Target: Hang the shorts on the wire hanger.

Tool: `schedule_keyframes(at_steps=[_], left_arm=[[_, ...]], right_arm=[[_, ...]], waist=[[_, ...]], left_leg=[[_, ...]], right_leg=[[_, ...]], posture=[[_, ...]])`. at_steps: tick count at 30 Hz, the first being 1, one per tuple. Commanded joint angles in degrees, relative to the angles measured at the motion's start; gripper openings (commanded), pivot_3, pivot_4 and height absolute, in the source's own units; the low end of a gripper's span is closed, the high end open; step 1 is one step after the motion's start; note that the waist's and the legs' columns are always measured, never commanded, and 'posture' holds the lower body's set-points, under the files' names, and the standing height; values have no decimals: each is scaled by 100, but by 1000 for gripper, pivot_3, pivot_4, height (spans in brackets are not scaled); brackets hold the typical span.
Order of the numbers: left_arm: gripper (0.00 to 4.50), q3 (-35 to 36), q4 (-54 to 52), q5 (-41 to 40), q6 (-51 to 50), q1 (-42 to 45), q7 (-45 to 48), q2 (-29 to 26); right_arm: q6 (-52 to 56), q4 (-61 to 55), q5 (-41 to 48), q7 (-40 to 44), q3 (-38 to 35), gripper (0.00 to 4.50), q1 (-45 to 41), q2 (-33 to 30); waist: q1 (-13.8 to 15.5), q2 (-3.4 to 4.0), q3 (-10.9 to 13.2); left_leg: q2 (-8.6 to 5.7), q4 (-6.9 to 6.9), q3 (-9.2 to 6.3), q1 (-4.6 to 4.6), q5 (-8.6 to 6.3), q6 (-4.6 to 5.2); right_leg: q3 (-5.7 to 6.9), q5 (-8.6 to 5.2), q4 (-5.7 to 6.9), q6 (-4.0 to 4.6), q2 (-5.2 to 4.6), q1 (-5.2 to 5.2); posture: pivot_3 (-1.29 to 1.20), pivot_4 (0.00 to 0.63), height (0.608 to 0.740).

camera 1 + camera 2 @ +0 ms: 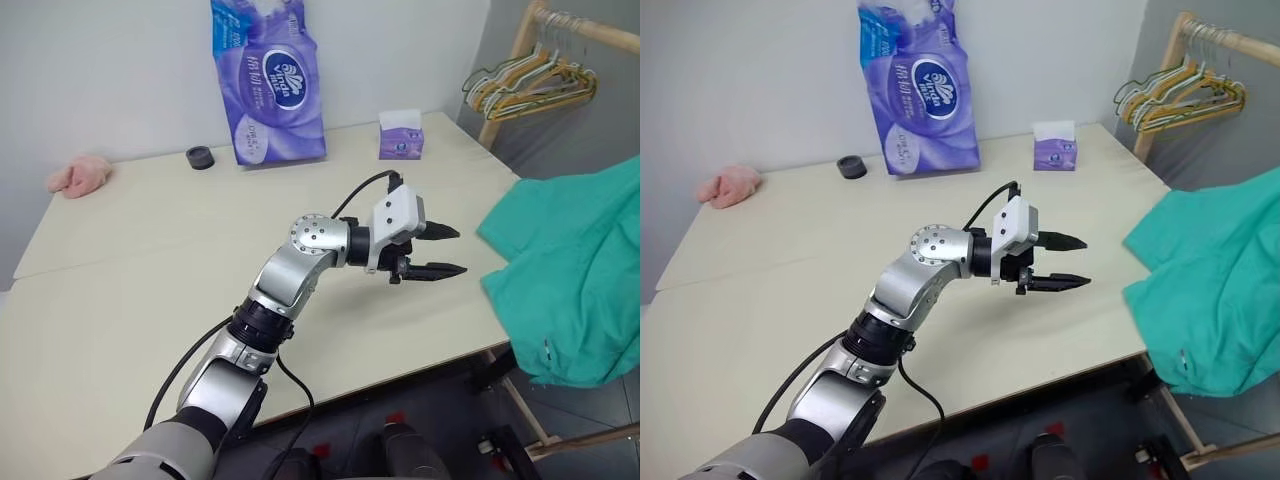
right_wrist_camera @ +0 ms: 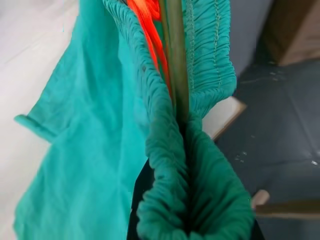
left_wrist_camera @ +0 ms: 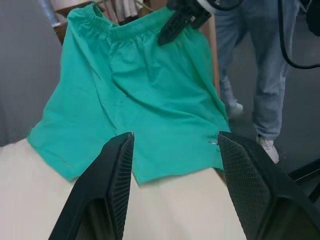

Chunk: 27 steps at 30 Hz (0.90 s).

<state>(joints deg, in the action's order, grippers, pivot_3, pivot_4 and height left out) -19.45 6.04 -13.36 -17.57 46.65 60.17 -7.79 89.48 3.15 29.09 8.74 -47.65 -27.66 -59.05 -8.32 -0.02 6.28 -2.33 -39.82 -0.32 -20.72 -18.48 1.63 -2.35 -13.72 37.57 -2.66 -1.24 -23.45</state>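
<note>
Two pincers are at work. The left pincer (image 1: 440, 251) hovers over the counter (image 1: 120, 300) with its fingers apart and nothing between them, pointing toward the shorts (image 1: 575, 280). The shorts hang off the counter's right edge, their lower part draped over that edge. The right pincer (image 3: 172, 29) is clamped on the gathered waistband, holding the shorts up. In the right wrist view a thin olive wire, possibly the hanger (image 2: 176, 60), runs along inside the waistband. Bunched hangers (image 1: 530, 85) hang on a wooden rack behind.
</note>
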Motion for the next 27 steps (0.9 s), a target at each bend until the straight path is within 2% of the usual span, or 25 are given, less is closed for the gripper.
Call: schedule_keyframes(at_steps=[1,11,14,21,27], left_arm=[[2794,38,-13,-43,132,297,-59,184],[2794,86,360,-49,442,772,20,433],[2794,130,569,-118,603,992,105,558],[2794,370,984,-531,820,1480,556,877],[2794,460,1243,-615,971,1784,780,1009]], right_arm=[[-658,748,-366,-8,353,0,-654,-554],[-2300,3041,-1044,305,1595,0,-2043,-1392],[-2791,3941,-1278,345,1974,0,-2682,-1603],[-3194,5354,-1709,640,2703,0,-3684,-1820],[-3129,5916,-1833,889,2846,0,-3806,-1919]], waist=[[-45,42,27],[-148,58,70],[-148,85,106],[-155,84,190],[-140,82,203]], left_leg=[[0,0,19,3,-6,10],[0,3,80,2,-30,53],[-4,2,103,7,-36,63],[-6,12,160,5,-44,76],[-6,16,204,-10,-55,94]], right_leg=[[-16,6,-10,-12,0,0],[-77,30,-65,-57,3,0],[-102,36,-70,-68,3,-2],[-160,34,-70,-85,8,-29],[-192,33,-70,-105,6,-61]], posture=[[-287,132,740],[-274,136,740],[-268,141,740],[-263,148,740],[-247,152,740]])
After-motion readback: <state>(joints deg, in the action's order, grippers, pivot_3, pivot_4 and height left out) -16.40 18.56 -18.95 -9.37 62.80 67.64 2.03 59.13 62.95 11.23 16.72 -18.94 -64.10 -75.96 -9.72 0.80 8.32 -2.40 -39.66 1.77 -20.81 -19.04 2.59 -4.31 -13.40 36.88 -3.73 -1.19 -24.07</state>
